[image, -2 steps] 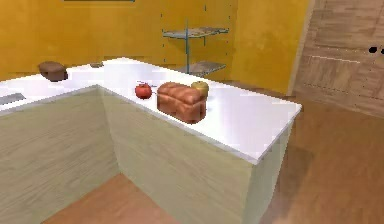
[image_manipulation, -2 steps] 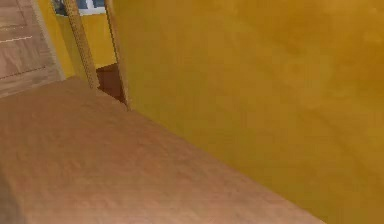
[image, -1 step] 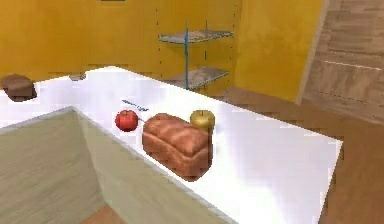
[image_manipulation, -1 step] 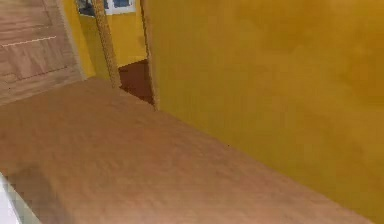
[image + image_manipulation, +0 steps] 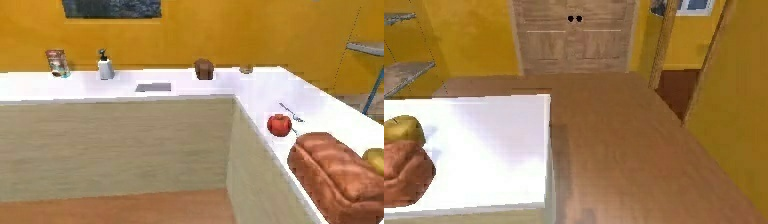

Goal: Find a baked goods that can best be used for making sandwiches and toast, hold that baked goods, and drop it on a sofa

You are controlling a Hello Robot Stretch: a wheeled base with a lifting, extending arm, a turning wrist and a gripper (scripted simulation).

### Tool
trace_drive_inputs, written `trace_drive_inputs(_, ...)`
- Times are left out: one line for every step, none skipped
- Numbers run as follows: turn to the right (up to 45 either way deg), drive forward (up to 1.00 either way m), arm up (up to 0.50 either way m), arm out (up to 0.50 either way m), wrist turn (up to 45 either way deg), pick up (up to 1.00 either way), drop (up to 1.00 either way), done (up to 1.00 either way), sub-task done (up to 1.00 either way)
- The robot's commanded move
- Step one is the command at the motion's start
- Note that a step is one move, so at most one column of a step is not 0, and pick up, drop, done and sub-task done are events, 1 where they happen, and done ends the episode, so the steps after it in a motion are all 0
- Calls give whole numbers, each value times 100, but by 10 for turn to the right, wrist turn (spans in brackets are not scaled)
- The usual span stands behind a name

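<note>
A brown loaf of bread lies on the white L-shaped counter at the forward view's lower right. Its end shows again at the arm side view's left edge, on the white countertop. A red apple sits just beyond the loaf. A yellowish potato-like lump rests beside the loaf, and the same lump appears above the loaf end in the arm side view.
On the back run of the counter stand a small dark loaf-like object, a soap bottle, a jar and a flat grey slab. Grey shelving stands at the right. Wooden double doors close off the brown floor.
</note>
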Motion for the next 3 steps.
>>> trace_drive_inputs(-420, 0, 0, 0, 0, 0, 0, 0, 0)
trace_drive_inputs(0, 0, 50, 0, 0, 0, 0, 0, 0)
trace_drive_inputs(0, 0, 38, 0, 0, 0, 0, 0, 0)
